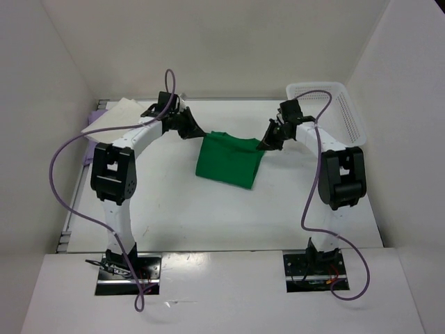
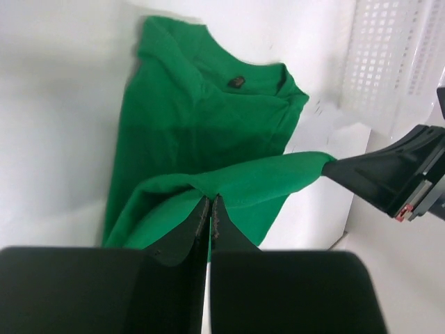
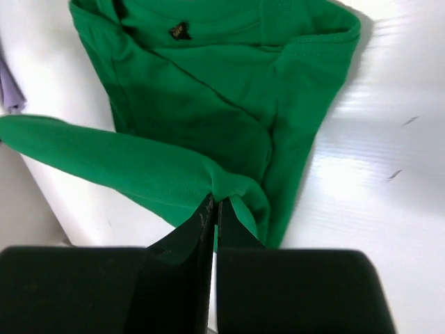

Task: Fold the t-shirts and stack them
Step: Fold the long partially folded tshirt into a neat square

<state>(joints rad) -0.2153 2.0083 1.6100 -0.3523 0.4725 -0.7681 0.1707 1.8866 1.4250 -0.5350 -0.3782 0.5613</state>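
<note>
The bright green t-shirt (image 1: 229, 161) lies mid-table with its far edge lifted and stretched between both grippers. My left gripper (image 1: 197, 134) is shut on the left end of that edge, its jaws pinching green cloth (image 2: 210, 198). At the right end, my right gripper (image 1: 263, 146) is shut on a bunched corner (image 3: 215, 202). The shirt's collar and label (image 2: 236, 82) lie flat on the table below the raised edge. A folded cream t-shirt (image 1: 118, 115) rests at the back left on a lavender t-shirt (image 1: 101, 106), of which only an edge shows.
A white mesh basket (image 1: 327, 104) stands at the back right, close behind the right arm. White walls enclose the table on three sides. Purple cables loop from both arms down to their bases at the near edge.
</note>
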